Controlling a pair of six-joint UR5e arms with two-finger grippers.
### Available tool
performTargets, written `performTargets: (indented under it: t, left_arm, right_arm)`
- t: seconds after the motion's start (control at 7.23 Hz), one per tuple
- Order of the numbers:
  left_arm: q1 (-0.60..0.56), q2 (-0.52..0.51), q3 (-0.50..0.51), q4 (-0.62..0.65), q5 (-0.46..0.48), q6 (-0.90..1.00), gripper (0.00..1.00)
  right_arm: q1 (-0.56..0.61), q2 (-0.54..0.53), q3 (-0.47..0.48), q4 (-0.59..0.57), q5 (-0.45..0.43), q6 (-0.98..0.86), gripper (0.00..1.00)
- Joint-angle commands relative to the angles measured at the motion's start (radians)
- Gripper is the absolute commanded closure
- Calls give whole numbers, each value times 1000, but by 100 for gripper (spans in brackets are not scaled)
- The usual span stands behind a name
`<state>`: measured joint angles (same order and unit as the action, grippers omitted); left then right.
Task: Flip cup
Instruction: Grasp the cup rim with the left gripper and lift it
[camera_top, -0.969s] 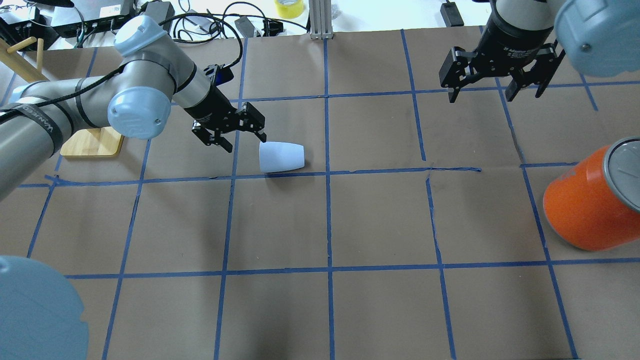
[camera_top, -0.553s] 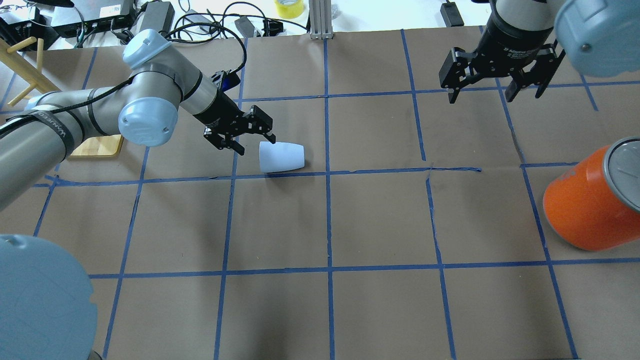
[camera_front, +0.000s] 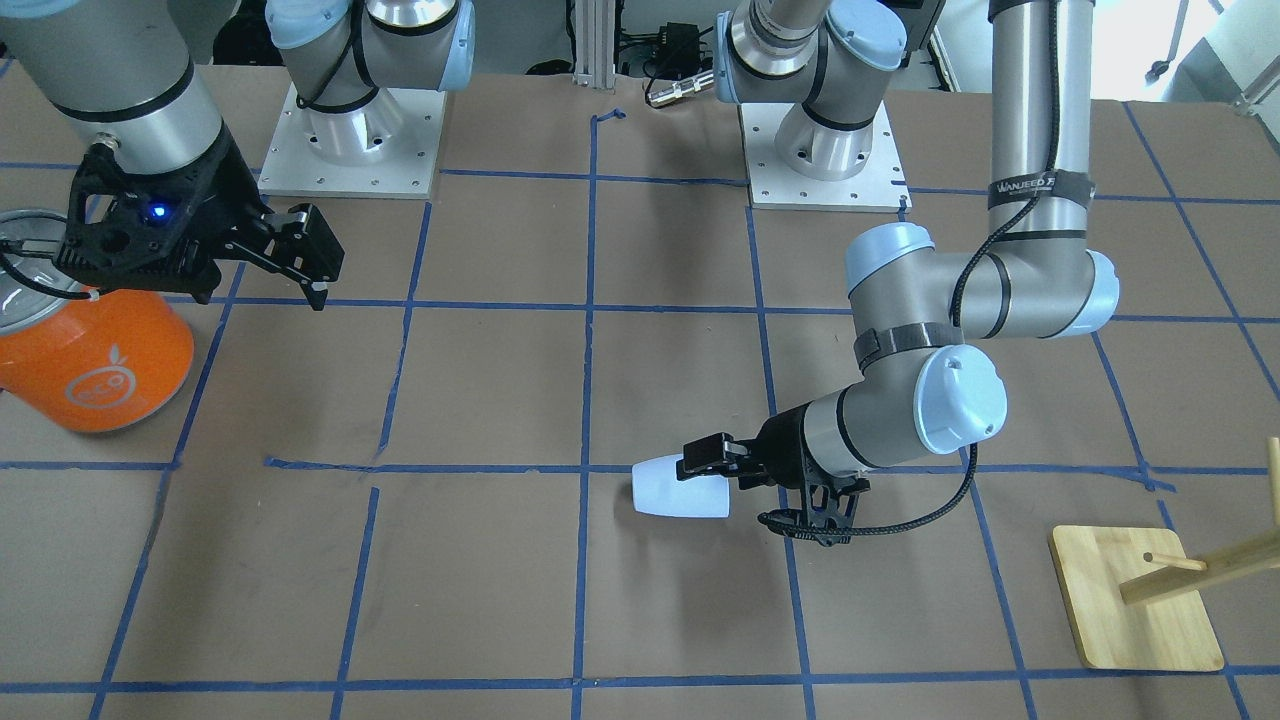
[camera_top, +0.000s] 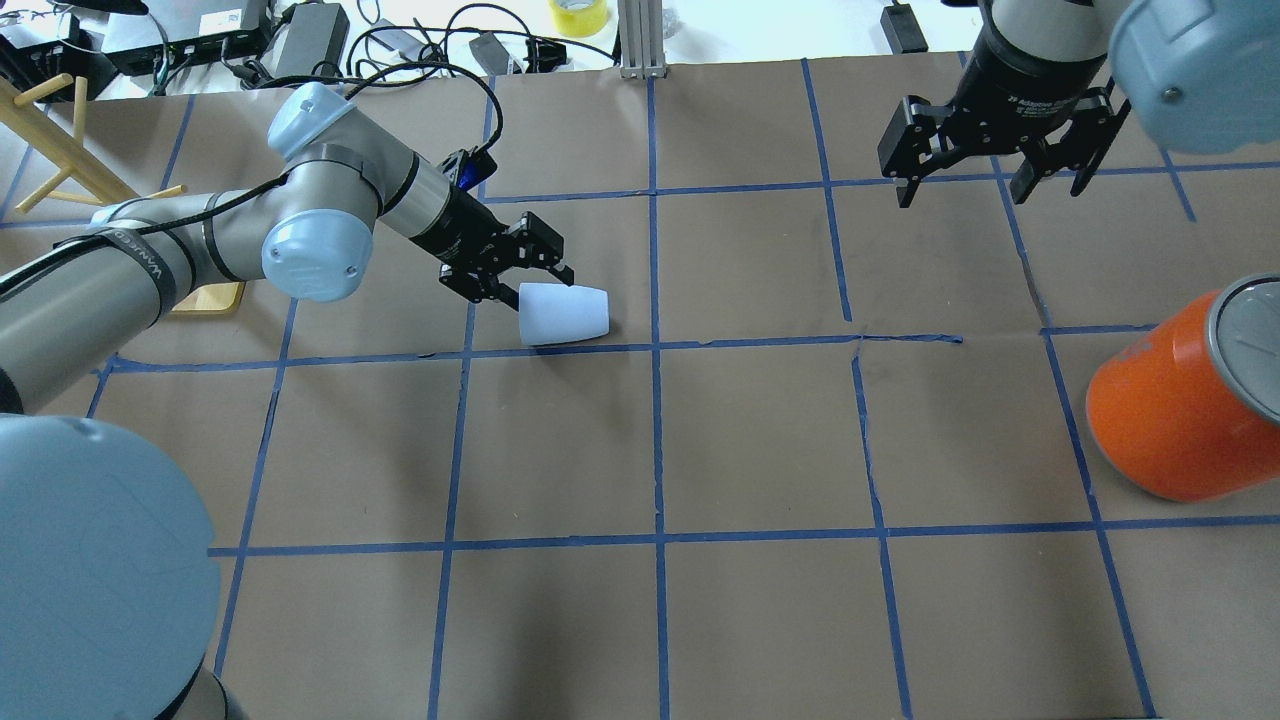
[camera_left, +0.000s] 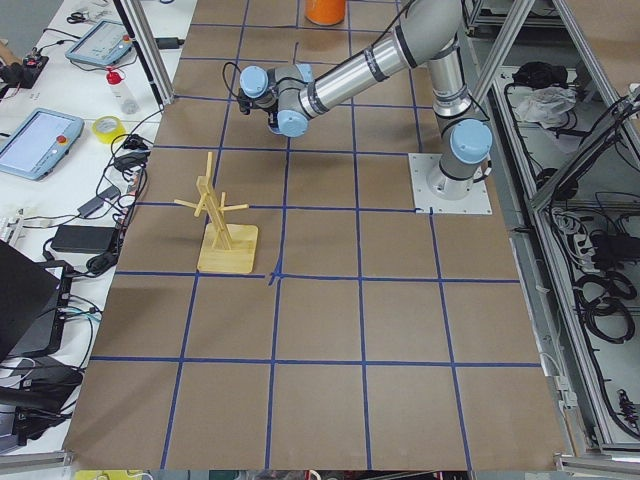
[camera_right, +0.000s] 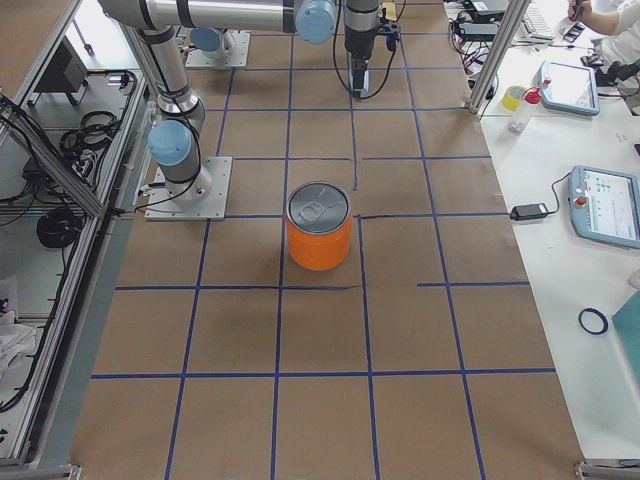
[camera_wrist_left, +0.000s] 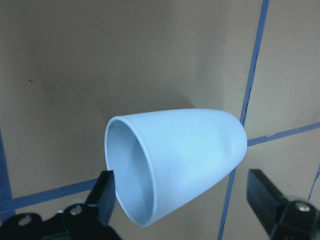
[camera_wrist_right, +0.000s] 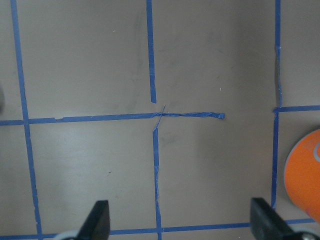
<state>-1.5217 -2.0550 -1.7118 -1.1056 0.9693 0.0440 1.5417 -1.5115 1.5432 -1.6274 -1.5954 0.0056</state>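
Note:
The pale lavender-blue cup (camera_top: 563, 314) lies on its side on the brown paper, its open wide end toward my left arm. My left gripper (camera_top: 537, 286) is open and low, with its fingers on either side of the cup's rim end. In the left wrist view the cup (camera_wrist_left: 185, 150) fills the middle between the two fingers (camera_wrist_left: 102, 200); one finger is close to the rim and the other stands apart. In the front-facing view the cup (camera_front: 672, 490) shows with the left gripper (camera_front: 700, 468) at its rim. My right gripper (camera_top: 965, 192) is open, empty and raised at the far right.
A large orange can (camera_top: 1170, 410) with a grey metal lid stands at the right edge in the top view, at the left edge in the front-facing view (camera_front: 95, 360). A wooden peg stand (camera_front: 1130, 600) sits at the left behind my left arm. Blue tape lines grid the table.
My left gripper has moved right and forward to the cup, and its open fingers now straddle the rim end. The cup and the right arm have not moved.

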Motion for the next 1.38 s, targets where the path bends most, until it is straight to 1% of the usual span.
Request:
performTargets:
  t: [0.0,0.14,0.42,0.55,0.69,0.83,0.97,1.25]
  left_arm:
    - [0,-2,-2,-5,-70,-10,81]
    - [0,1,1,-7,-99,-48,100]
    - [0,12,3,-3,-107,-84,100]
    - [0,35,14,10,-104,-178,100]
    - [2,61,87,21,-80,-307,100]
    - [2,73,171,12,60,-343,100]
    - [0,67,190,-6,212,-325,100]
    - [-2,43,204,3,476,-111,100]
  right_arm:
    - [0,1,0,0,0,1,0]
    - [0,1,0,0,-1,1,0]
    - [0,-1,2,1,6,11,0]
    - [0,-1,5,0,0,11,0]
    - [0,-1,5,0,-1,11,0]
    - [0,-1,5,0,-3,1,0]
    - [0,-1,5,0,-3,-1,0]
    - [0,-1,5,1,-1,-1,0]
